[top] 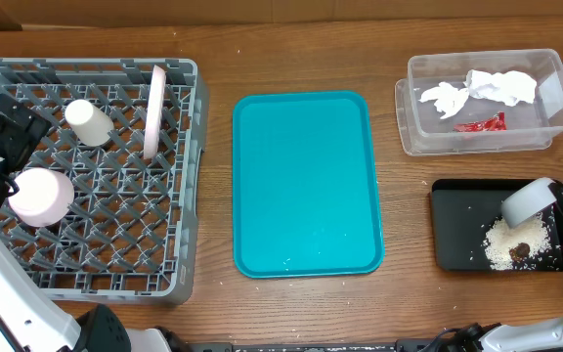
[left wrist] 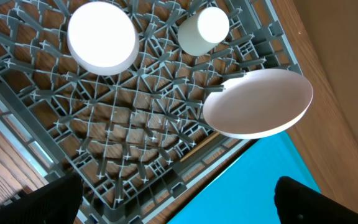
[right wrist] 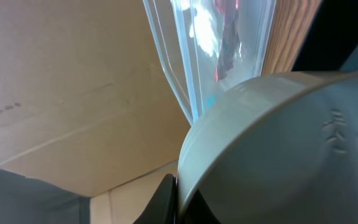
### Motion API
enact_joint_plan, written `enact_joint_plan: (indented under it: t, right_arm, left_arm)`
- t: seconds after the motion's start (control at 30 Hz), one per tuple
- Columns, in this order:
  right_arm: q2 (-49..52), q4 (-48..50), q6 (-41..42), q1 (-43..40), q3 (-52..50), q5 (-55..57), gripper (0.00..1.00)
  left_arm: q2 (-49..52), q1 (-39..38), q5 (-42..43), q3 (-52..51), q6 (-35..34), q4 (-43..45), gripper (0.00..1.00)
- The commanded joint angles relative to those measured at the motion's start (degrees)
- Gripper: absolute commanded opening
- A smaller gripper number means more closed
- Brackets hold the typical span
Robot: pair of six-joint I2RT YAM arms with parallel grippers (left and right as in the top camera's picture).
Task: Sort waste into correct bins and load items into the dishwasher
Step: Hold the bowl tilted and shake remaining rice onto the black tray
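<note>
The grey dish rack [top: 189,176] at the left holds a white cup [top: 90,123], an upright pink-white plate [top: 153,110] and an upturned pale pink bowl [top: 40,196]. All three also show in the left wrist view: the cup [left wrist: 204,30], the plate [left wrist: 258,102] and the pink bowl [left wrist: 102,37]. My left gripper [left wrist: 179,208] is open and empty. My right gripper [top: 558,201] is shut on the rim of the grey-white bowl [top: 528,200], tilted over the black tray [top: 453,225]. Rice and a brown lump [top: 512,245] lie in that tray. The clear tub [top: 428,137] holds tissue [top: 492,88] and the wrapper [top: 481,123].
The teal serving tray [top: 306,186] lies between the rack and the bins and shows in the left wrist view [left wrist: 260,186]. In the right wrist view the bowl [right wrist: 284,149] fills the lower right of the frame, with the clear tub [right wrist: 216,50] behind it.
</note>
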Motion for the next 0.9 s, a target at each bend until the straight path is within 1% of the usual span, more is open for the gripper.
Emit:
enact_joint_plan:
  t: [0.0, 0.03, 0.07, 0.1, 0.13, 0.17, 0.23, 0.27, 0.33, 0.37, 0.43, 0.47, 0.5, 0.53, 0.57, 0.6, 0.67, 0.73, 0.77, 0.8, 0.87]
  right_arm:
    - [0.09, 2.45, 5.35, -1.33, 0.07, -1.22, 0.04]
    - [0.09, 1.09, 5.18, -1.38, 0.07, -1.22, 0.04]
    - [0.09, -1.01, 2.86, -1.38, 0.07, -1.22, 0.04]
    - [0.09, -3.34, -1.53, -1.36, 0.07, -1.51, 0.04]
    - [0.09, -3.78, -4.72, -1.36, 0.07, -2.08, 0.04]
    - [0.09, -2.54, -5.73, -1.38, 0.07, -2.03, 0.04]
    - [0.09, 2.32, -2.08, -1.4, 0.07, -1.75, 0.04]
    - [0.09, 4.59, 2.69, -1.4, 0.07, -1.03, 0.04]
    - [0.09, 4.7, 7.96, -1.4, 0.07, -0.83, 0.04]
    - [0.09, 3.3, 7.23, -1.4, 0.07, -1.84, 0.04]
    - [0.09, 1.68, 0.33, -1.4, 0.07, -4.66, 0.04]
    - [0.09, 2.12, -0.44, -1.4, 0.07, -3.93, 0.04]
    - [0.09, 2.97, 0.68, -1.4, 0.07, -2.19, 0.04]
    - [0.09, 3.91, 4.61, -1.4, 0.07, 0.39, 0.04]
    - [0.09, 1.64, 8.09, -1.42, 0.07, 1.01, 0.04]
    - [0.09, -1.18, 0.92, -1.4, 0.07, -5.55, 0.04]
    - [0.09, -0.9, -5.88, -1.4, 0.07, -9.01, 0.04]
    - [0.11, 1.66, -5.4, -1.4, 0.07, -8.22, 0.04]
    - [0.11, 1.92, -2.47, -1.38, 0.07, -7.06, 0.04]
    - [0.11, 1.07, 0.5, -1.36, 0.07, -6.27, 0.04]
    - [0.11, -2.45, 1.4, -1.36, 0.07, -6.47, 0.04]
  left_arm:
    - [0.31, 0.22, 0.42, 0.04, -0.98, -0.09, 1.0]
    - [0.31, 0.22, 0.42, 0.04, -0.98, -0.09, 1.0]
    - [0.31, 0.22, 0.42, 0.04, -0.98, -0.09, 1.0]
    - [0.31, 0.22, 0.42, 0.04, -0.98, -0.09, 1.0]
    - [0.31, 0.22, 0.42, 0.04, -0.98, -0.09, 1.0]
    - [0.31, 0.22, 0.42, 0.04, -0.98, -0.09, 1.0]
    - [0.31, 0.22, 0.42, 0.04, -0.98, -0.09, 1.0]
    - [0.31, 0.22, 0.42, 0.04, -0.98, -0.09, 1.0]
    - [0.31, 0.22, 0.42, 0.04, -0.98, -0.09, 1.0]
    - [0.31, 0.22, 0.42, 0.04, -0.98, -0.09, 1.0]
    - [0.31, 0.22, 0.42, 0.04, -0.98, -0.09, 1.0]
    - [0.31, 0.22, 0.42, 0.04, -0.96, -0.09, 1.0]
    - [0.31, 0.22, 0.42, 0.04, -0.98, -0.09, 1.0]
    - [0.31, 0.22, 0.42, 0.04, -0.98, -0.09, 1.0]
    - [0.31, 0.22, 0.42, 0.04, -0.98, -0.09, 1.0]
    - [0.31, 0.22, 0.42, 0.04, -0.98, -0.09, 1.0]
    - [0.31, 0.22, 0.42, 0.04, -0.98, -0.09, 1.0]
    - [0.31, 0.22, 0.42, 0.04, -0.98, -0.09, 1.0]
    - [0.31, 0.22, 0.42, 0.04, -0.98, -0.09, 1.0]
    - [0.31, 0.22, 0.42, 0.04, -0.96, -0.09, 1.0]
    - [0.31, 0.22, 0.42, 0.04, -0.98, -0.09, 1.0]
